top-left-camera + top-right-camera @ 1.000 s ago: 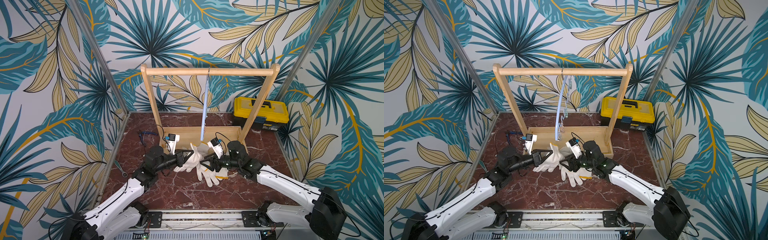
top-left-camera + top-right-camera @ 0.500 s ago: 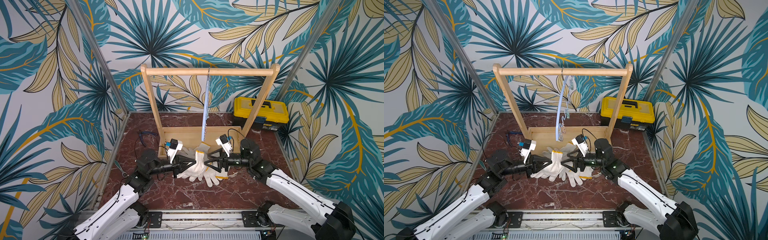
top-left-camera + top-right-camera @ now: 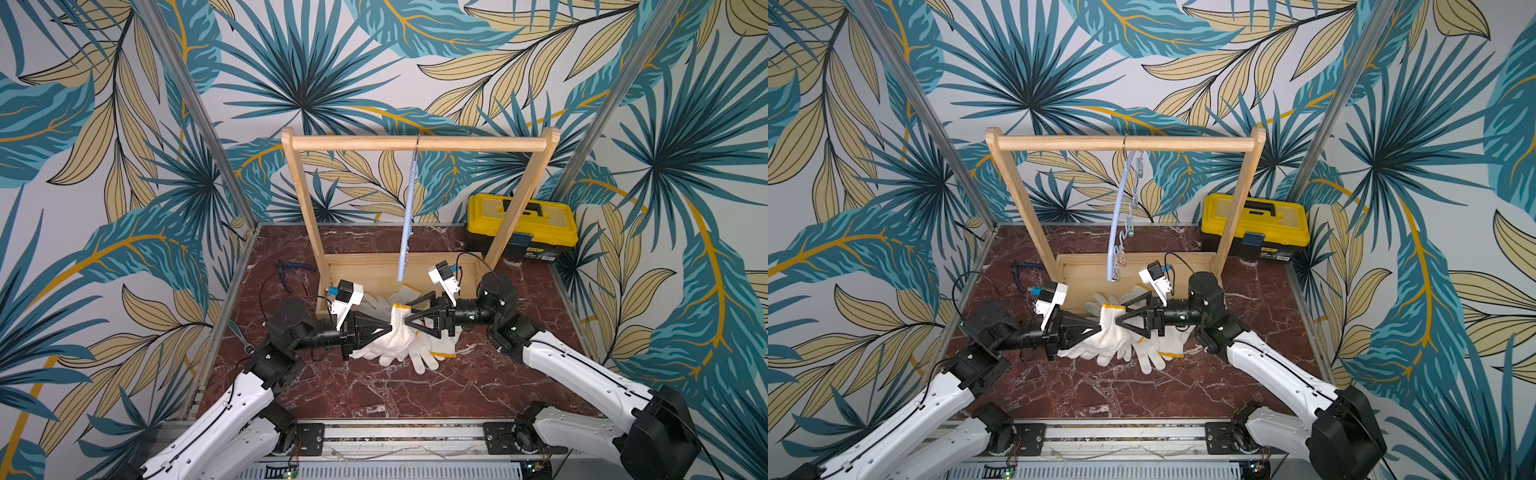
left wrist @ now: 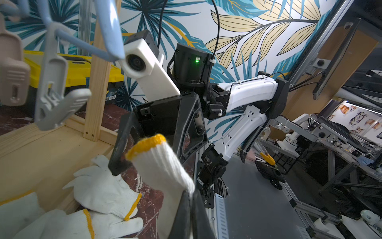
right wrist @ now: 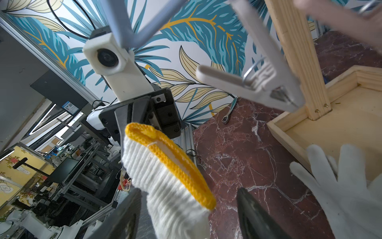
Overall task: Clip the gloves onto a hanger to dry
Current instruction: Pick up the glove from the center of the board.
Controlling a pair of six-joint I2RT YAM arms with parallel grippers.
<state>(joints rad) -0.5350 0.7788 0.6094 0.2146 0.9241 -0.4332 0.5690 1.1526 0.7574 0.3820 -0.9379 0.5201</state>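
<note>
As I look in from the near edge of the marble table [image 3: 374, 390], the left gripper [image 3: 389, 328] is clamped tight on the held glove [image 3: 397, 340], pinching it below the yellow cuff, which stands up while the rest hangs in the air above the stone. Facing it, the right gripper [image 3: 408, 315] has its jaws spread wide; in the right wrist view its fingers [image 5: 248, 207] sit either side of that cuff, and I can't tell whether either touches the knit. Beneath both lie the loose gloves [image 3: 428, 353], heaped against the base of the wooden rack [image 3: 415, 144]. Beyond, the hanger [image 3: 407, 216] dangles from the rack's rail, its lowest clips [image 3: 1119, 266] just above the raised cuff. Farthest back sits a yellow toolbox [image 3: 521, 224]
</note>
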